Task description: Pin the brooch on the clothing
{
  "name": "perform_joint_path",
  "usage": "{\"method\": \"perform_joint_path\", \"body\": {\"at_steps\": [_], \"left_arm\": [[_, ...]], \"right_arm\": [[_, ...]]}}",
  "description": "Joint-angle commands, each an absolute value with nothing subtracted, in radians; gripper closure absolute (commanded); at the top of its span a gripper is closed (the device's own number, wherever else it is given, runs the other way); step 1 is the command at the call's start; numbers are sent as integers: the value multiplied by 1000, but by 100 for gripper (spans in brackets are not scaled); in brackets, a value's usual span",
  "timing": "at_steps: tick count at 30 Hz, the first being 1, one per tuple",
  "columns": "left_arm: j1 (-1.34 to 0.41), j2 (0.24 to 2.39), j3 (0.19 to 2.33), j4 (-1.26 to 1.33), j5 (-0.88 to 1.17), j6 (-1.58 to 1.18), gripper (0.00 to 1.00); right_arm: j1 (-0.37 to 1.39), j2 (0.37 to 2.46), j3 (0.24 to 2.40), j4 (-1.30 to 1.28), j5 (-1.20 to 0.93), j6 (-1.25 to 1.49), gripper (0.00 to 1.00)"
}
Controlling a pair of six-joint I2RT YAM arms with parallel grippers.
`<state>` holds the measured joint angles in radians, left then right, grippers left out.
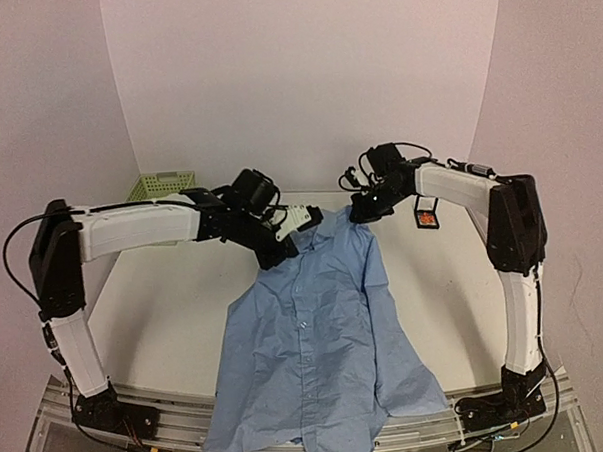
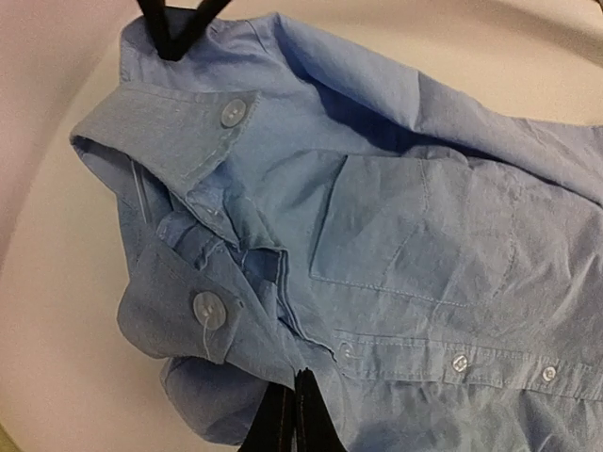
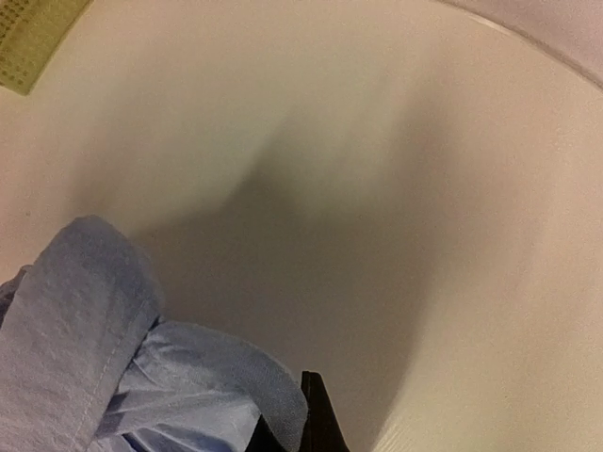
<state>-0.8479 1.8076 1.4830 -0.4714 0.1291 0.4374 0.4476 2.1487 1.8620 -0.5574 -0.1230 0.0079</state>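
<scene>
Blue shirt [image 1: 311, 336] is pinched at collar and shoulder by the closed left gripper [image 1: 282, 249] and right gripper [image 1: 362, 212], seemingly for spreading; the brooch [image 1: 426, 219], lying apart on the table [image 1: 165, 302], must be fetched next.

Soft matt blue cloth shirt [image 1: 316, 335], glossy plastic buttons [image 2: 209, 309], smooth pale table [image 1: 155, 302], perforated plastic basket [image 1: 162, 184]

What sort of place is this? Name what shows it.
Probably a robotics lab test cell: two white-and-black robot arms bolted to a metal rail, a plain white backdrop around the white table, and a light blue button-up shirt laid on it.
</scene>
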Motion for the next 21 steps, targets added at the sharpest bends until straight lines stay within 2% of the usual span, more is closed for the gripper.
{"method": "perform_joint_path", "body": {"at_steps": [1, 2, 3, 5, 7, 9, 13, 15, 18, 21], "left_arm": [[-848, 1964, 1562, -465, 354, 459, 99], [-848, 1991, 1594, -488, 412, 468, 90], [-848, 2016, 1631, -516, 472, 475, 75], [-839, 2034, 1708, -585, 596, 503, 37], [-802, 2021, 1767, -635, 685, 519, 12], [-730, 2018, 1844, -700, 779, 522, 1], [-538, 2082, 1976, -761, 824, 470, 3], [-477, 2142, 2019, -711, 744, 403, 13], [-456, 2294, 2121, -691, 533, 371, 41], [-457, 2412, 2204, -731, 478, 378, 41]], "right_arm": [[386, 2249, 1946, -541, 27, 57, 100], [385, 2280, 1965, -541, 38, 59, 100], [383, 2301, 1986, -541, 47, 60, 100], [378, 2336, 2010, -540, 60, 54, 100], [375, 2351, 2010, -538, 65, 33, 100], [373, 2353, 1995, -534, 44, 10, 100], [375, 2320, 1943, -502, -36, -26, 100], [374, 2300, 1916, -485, -70, -38, 100], [376, 2279, 1905, -477, -106, -45, 100], [377, 2263, 1892, -476, -127, -44, 100]]}}
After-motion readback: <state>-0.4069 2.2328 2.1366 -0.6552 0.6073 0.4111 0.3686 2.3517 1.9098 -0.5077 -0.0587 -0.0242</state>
